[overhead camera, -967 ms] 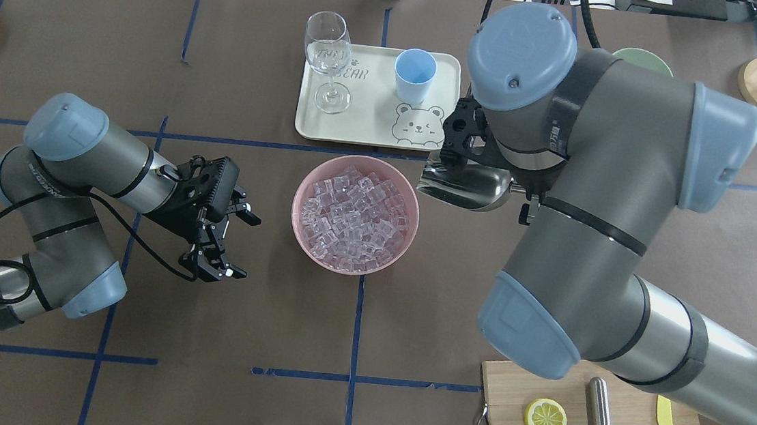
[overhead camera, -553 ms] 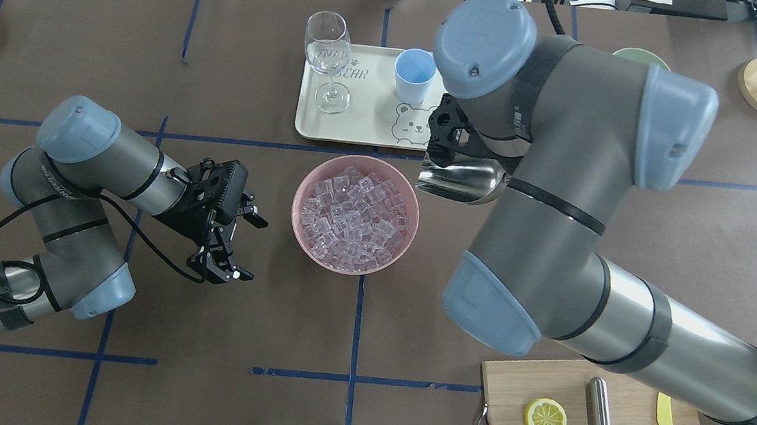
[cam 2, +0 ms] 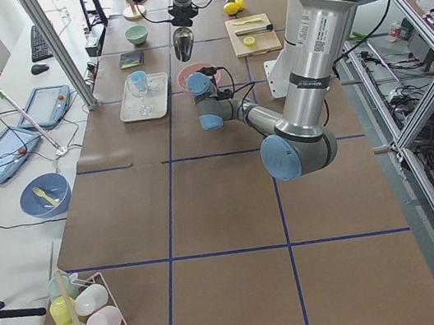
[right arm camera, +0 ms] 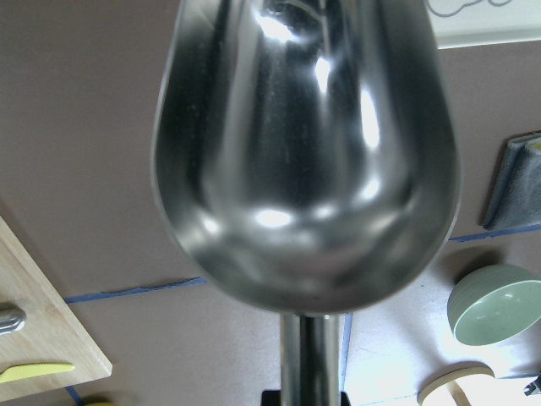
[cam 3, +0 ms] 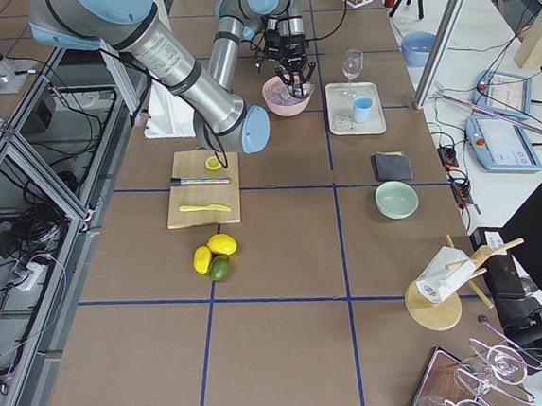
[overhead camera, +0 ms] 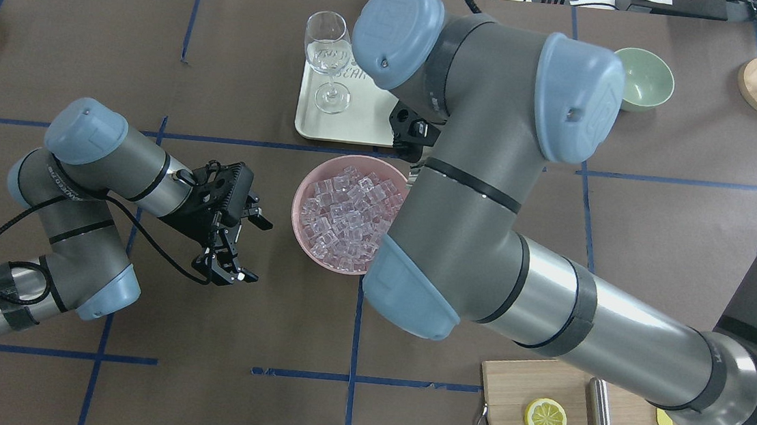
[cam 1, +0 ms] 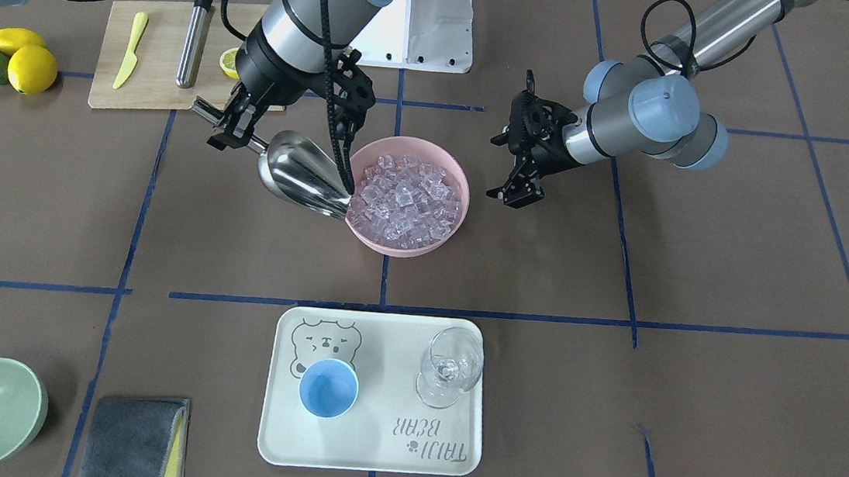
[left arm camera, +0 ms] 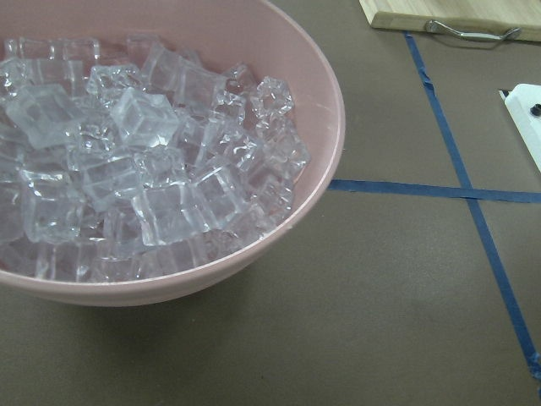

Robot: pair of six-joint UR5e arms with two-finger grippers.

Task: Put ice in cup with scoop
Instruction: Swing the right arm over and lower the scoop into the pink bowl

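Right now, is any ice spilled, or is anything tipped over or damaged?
Nothing stands out. The ice lies all inside the pink bowl, none on the table. The scoop in the right claw is empty, and the light-blue cup and wine glass stand upright on the tray.

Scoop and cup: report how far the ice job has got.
Done: the right gripper grips the scoop by its handle. In hand: the scoop, empty in the right wrist view, is tilted mouth-down at the pink bowl's rim, beside the ice. To do: lift a load, carry it to the cup, which stands empty on the tray, and tip it in. The left gripper hovers open beside the bowl.
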